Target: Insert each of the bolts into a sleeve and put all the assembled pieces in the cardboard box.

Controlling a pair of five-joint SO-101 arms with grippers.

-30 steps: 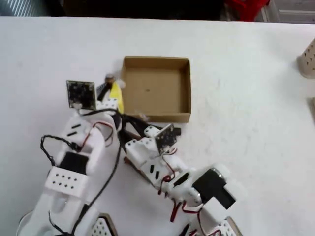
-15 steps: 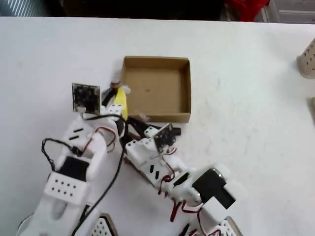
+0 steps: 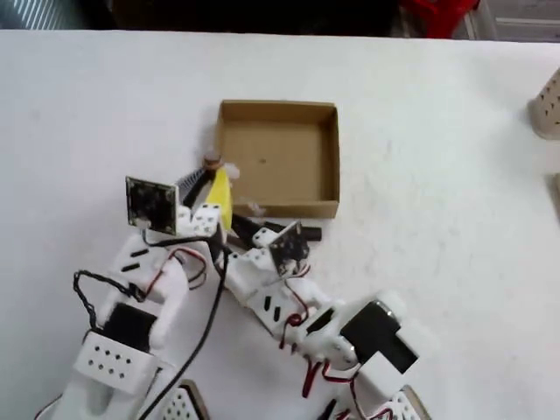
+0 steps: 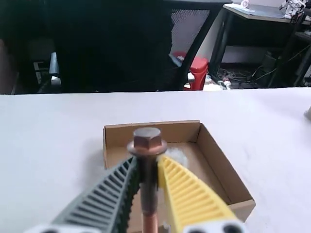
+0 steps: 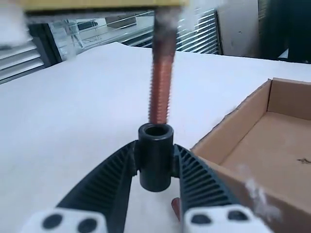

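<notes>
1. Bolt (image 4: 147, 174), copper-coloured with a hexagonal head, stands upright with its shank clamped between the grey and yellow fingers of the left gripper (image 4: 147, 164). It is held just outside the cardboard box (image 3: 280, 162), near one of its front corners.
2. The sleeve (image 5: 155, 158), a short black tube, is pinched upright in the right gripper (image 5: 155, 161) with its open bore facing up.
3. In the right wrist view the bolt's threaded end (image 5: 161, 87) hangs in line with the bore, right at its mouth. Whether the tip has entered cannot be told.
4. Judged from this, the task is early: one pair is lined up for mating, but the bolt is not seated in the sleeve.
5. As far as the high view shows, the box holds no assembled piece, so none of the depositing is done.
6. Left for this pair: seat the bolt down through the sleeve, let one gripper release, and carry the piece over the wall into the box. How many pairs follow cannot be judged.
</notes>
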